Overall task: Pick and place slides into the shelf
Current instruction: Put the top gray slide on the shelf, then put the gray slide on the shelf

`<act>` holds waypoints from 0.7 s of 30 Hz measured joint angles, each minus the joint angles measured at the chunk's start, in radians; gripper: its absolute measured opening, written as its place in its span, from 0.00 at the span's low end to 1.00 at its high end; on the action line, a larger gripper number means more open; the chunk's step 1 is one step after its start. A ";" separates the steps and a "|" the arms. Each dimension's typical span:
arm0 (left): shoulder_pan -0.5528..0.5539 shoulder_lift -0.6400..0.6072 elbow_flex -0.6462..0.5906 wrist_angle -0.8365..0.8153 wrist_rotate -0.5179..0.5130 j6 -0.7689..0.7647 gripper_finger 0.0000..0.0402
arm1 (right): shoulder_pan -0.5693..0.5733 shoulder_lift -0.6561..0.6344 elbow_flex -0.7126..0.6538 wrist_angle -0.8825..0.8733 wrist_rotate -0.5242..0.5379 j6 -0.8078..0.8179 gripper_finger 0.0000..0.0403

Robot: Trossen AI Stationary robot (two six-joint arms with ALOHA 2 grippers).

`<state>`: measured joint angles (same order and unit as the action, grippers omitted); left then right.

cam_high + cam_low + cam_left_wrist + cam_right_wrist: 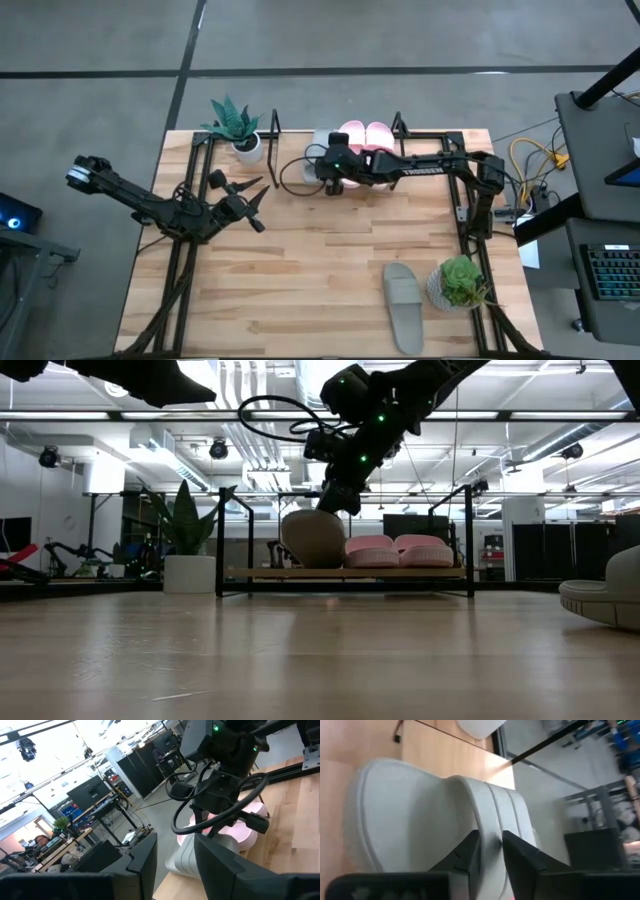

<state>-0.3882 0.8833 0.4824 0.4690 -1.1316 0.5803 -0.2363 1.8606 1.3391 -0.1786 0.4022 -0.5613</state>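
Note:
On the shelf [420, 133] at the table's far edge lie two pale pink slides [365, 135], flat on its wooden board [440, 572]. Left of them a grey-green slide [312, 538] stands tilted up on the board, with my right gripper [338, 508] above it, its fingers [470, 851] close together on the strap. A second grey-green slide [405, 305] lies flat on the table near the front right. My left gripper [258, 205] hovers open over the table's left half with nothing between its fingers [145, 860]. My right gripper has the grey-green slide's broad strap [492, 822] between its two fingers, with only a narrow gap showing between them. The fingers come slanting down from the table's right side. The slide stands tipped up, its lower end [312, 564] on the shelf board.
A potted plant [235, 125] stands left of the shelf and another [460, 282] at the front right beside the loose slide. Black arm-mount frames [465, 215] run along both table sides. Bare wood [320, 270] lies in the middle and near part.

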 joint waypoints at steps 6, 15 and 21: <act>0.000 0.000 0.000 0.000 0.000 0.000 0.28 | 0.000 0.000 0.018 -0.037 -0.036 0.038 0.34; 0.000 0.000 0.000 0.000 0.000 0.000 0.28 | 0.000 0.000 0.029 -0.095 -0.036 0.069 0.53; 0.000 0.000 0.000 0.000 0.000 0.000 0.28 | 0.000 0.000 0.029 -0.110 -0.035 0.083 0.57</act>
<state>-0.3882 0.8833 0.4824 0.4690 -1.1316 0.5804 -0.2367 1.8603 1.3685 -0.2882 0.3667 -0.4782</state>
